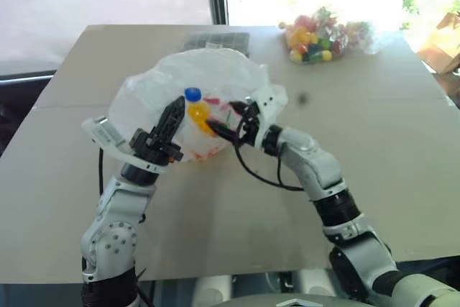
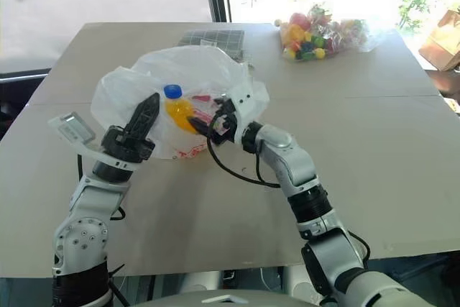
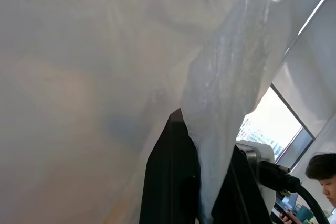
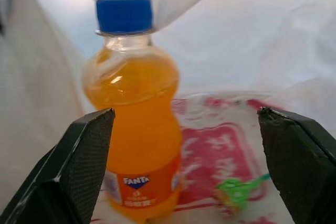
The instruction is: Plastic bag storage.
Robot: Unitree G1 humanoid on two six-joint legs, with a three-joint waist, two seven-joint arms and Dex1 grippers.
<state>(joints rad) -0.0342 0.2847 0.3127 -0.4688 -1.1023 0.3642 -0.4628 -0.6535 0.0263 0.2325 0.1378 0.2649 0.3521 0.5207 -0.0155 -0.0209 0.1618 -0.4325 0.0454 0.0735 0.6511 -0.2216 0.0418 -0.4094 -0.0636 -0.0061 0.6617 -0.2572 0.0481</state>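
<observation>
The plastic bag [image 1: 208,77], white and crinkly with red print, lies bulged in the middle of the table [image 1: 402,134]. My left gripper [image 1: 175,109] is shut on the bag's near edge and holds it up; the thin film runs between its black fingers [image 3: 168,182]. My right gripper [image 1: 224,126] is open at the bag's mouth. Its wide-apart fingers [image 4: 84,156] point at an orange Fanta bottle [image 4: 134,129] with a blue cap, which stands upright inside the bag and touches neither finger. The bottle [image 2: 177,110] shows through the film.
A clear bag of colourful sweets [image 1: 320,34] lies at the table's far right. A dark gridded mat [image 1: 219,38] sits behind the plastic bag. A brown box [image 1: 442,44] stands off the right edge. A small green item [image 4: 236,192] lies inside the bag. A person [image 3: 321,174] is nearby.
</observation>
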